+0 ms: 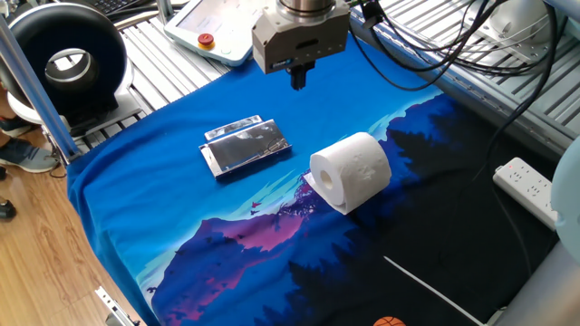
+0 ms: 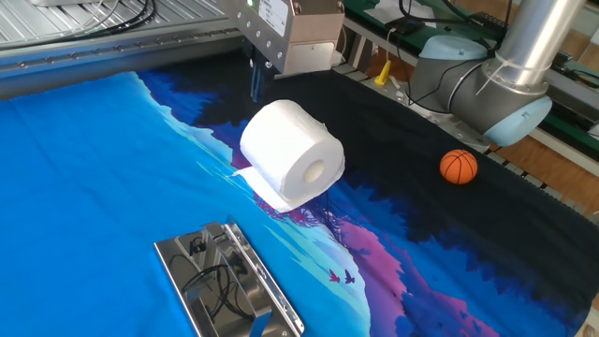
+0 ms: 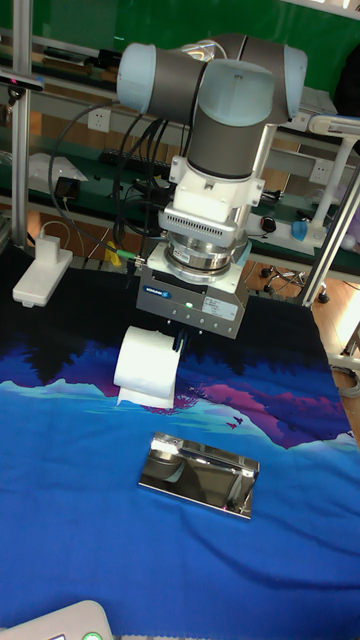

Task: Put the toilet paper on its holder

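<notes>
The toilet paper [image 1: 352,170] is a fat white roll lying on its side on the blue printed cloth, with a loose sheet trailing under it; it also shows in the other fixed view [image 2: 292,153] and the tall fixed view [image 3: 148,365]. The holder [image 1: 246,147] is a flat shiny chrome piece lying left of the roll [image 2: 225,281] [image 3: 200,473]. My gripper [image 1: 298,77] hangs above the cloth behind the roll [image 2: 255,84], apart from both. Its dark fingers are pressed together, with nothing in them.
A white pendant with a red button [image 1: 210,27] lies at the back edge. A black round device [image 1: 68,63] and a metal post [image 1: 32,81] stand at the left. A power strip [image 1: 530,190] lies at the right, and a small orange ball [image 2: 459,167] sits near the arm's base [image 2: 487,84].
</notes>
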Robot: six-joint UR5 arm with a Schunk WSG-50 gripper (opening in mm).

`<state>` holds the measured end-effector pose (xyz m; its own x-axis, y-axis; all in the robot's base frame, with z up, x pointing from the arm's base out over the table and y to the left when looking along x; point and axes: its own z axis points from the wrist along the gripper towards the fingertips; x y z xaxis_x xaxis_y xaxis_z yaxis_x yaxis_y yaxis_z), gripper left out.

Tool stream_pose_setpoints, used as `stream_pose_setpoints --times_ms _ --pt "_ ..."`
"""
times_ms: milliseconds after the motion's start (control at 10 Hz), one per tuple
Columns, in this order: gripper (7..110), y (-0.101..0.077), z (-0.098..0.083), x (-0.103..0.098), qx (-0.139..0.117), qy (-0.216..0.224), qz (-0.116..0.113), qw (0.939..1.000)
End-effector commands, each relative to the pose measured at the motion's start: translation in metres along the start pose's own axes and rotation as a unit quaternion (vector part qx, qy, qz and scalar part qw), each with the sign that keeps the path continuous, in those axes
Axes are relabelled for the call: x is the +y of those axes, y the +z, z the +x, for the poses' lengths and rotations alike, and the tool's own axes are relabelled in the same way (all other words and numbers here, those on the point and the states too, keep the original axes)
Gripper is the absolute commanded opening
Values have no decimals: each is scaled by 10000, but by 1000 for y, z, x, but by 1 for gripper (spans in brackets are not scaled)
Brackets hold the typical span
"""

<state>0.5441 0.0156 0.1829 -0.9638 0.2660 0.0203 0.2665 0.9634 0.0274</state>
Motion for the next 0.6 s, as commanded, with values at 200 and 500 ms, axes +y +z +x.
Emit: stream_pose_setpoints --times_ms 200,500 --pt "7 -2 -1 16 -25 35 -316 9995" --pt "7 -1 -1 14 -26 19 -284 9996"
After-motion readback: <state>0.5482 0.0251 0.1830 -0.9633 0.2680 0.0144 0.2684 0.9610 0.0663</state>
